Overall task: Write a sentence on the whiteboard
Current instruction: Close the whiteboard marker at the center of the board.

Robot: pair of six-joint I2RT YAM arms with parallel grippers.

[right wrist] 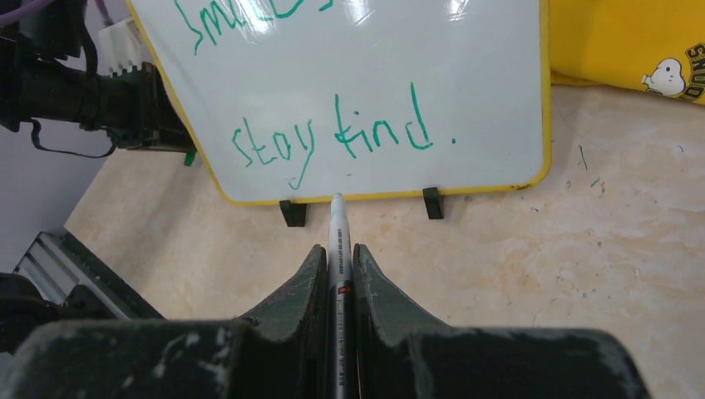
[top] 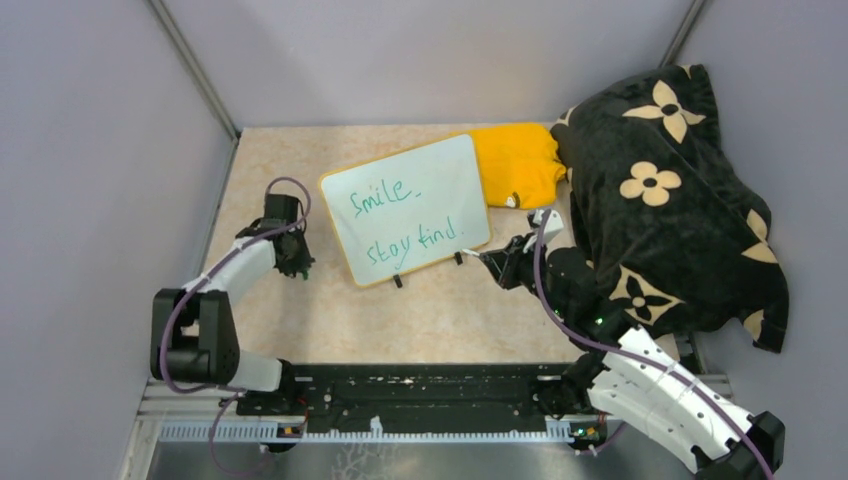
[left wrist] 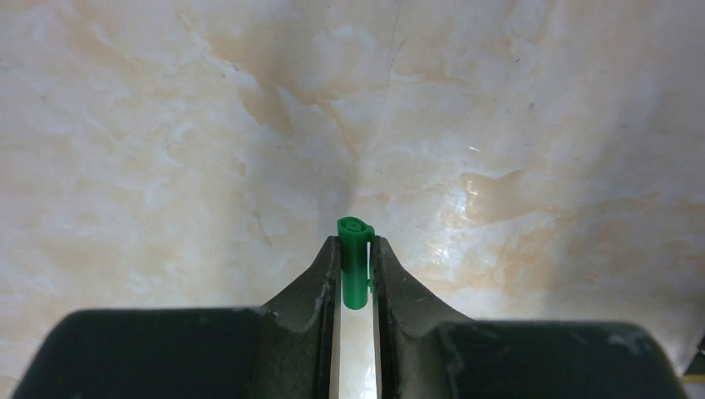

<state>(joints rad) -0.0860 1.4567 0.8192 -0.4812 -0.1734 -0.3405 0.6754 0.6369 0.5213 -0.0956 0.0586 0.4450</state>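
Observation:
The whiteboard [top: 410,208] lies tilted on the marble table, yellow-rimmed, and shows again in the right wrist view as the whiteboard [right wrist: 465,75]. On it the sentence [top: 405,215] reads in green "Smile" above "stay kind."; the sentence [right wrist: 332,137] is in the upper part of the right wrist view. My right gripper [right wrist: 336,253] is shut on a white marker [right wrist: 337,241], its tip pointing at the board's near rim, just off it. My left gripper [left wrist: 356,249] is shut on the green marker cap [left wrist: 355,262], left of the board over bare table; it appears as the left gripper [top: 297,262].
A folded yellow cloth [top: 515,160] lies against the board's right edge. A black blanket with cream flowers [top: 670,200] is piled at the right, partly behind the right arm. Grey walls enclose the table on three sides.

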